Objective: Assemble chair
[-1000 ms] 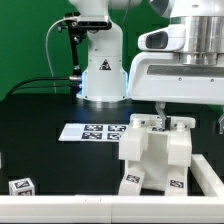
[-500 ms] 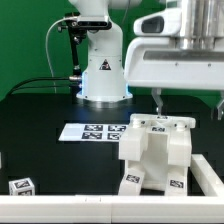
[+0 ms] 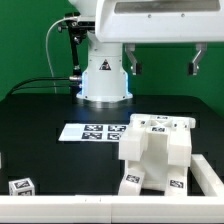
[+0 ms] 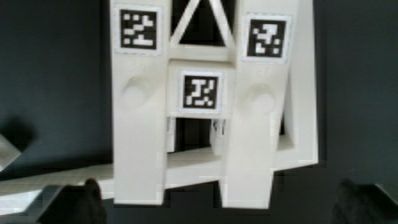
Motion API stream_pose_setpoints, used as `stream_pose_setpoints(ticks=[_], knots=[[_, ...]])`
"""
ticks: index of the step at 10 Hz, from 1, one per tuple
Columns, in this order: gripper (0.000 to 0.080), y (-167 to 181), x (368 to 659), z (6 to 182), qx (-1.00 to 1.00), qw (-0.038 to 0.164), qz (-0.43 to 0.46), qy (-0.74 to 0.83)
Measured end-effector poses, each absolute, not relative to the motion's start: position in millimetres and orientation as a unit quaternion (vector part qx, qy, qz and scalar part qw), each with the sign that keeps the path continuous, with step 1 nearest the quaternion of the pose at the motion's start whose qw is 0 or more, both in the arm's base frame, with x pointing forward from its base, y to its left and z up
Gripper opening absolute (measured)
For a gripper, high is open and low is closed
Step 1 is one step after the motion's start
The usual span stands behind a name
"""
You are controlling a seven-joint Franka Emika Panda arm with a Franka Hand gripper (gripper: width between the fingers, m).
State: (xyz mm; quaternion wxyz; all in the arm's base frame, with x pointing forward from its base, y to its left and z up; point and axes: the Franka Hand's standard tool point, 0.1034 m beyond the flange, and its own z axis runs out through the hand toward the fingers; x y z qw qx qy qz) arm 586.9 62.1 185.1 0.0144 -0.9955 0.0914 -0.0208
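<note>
The partly built chair (image 3: 155, 150) is a blocky white body with black-and-white tags, standing on the black table toward the exterior view's right. My gripper (image 3: 162, 62) hangs well above it, open, with nothing between its fingers (image 3: 128, 61). In the wrist view the chair (image 4: 205, 100) fills the middle, showing three tags and its slabs. The dark fingertips (image 4: 71, 205) sit far apart at the picture's corners, clear of the chair, around my gripper (image 4: 217, 214).
The marker board (image 3: 95, 131) lies flat behind the chair. A small loose white tagged piece (image 3: 20, 186) sits near the front at the exterior view's left. Another white piece (image 3: 210, 180) shows at the right edge. The arm's base (image 3: 103, 75) stands at the back.
My gripper has risen up and sideways from the chair's top, where its fingers stood a second ago. The chair stays in place.
</note>
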Motion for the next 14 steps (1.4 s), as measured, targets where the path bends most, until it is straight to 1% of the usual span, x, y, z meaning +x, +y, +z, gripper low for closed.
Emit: stream_pose_setpoints(ticks=[2,3,5,6,7,9,10,11,12,13,14], knots=[[0.0648,61.7,585.1,184.2,-0.997,0.013,-0.016,0.08],[0.0648,61.1,579.1,182.5,-0.998,0.013,-0.002,0.054],[0.0648,48.7,565.8,179.5,-0.998,0.022,0.014,-0.059],[0.0648,42.7,559.0,179.4,-0.996,0.025,0.008,-0.082],[0.0648,40.1,562.0,183.2,-0.999,0.037,-0.026,-0.025],[0.0648,39.1,559.3,181.1,-0.996,0.032,-0.023,-0.084],[0.0648,38.9,558.9,180.7,-0.996,0.033,-0.023,-0.078],[0.0648,36.4,550.9,177.1,-0.995,0.037,-0.017,-0.088],[0.0648,34.9,530.8,170.2,-0.996,0.045,0.008,-0.08],[0.0648,36.9,513.3,162.5,-0.996,0.044,0.02,-0.079],[0.0648,36.3,503.0,154.3,-0.996,0.041,0.012,-0.077]])
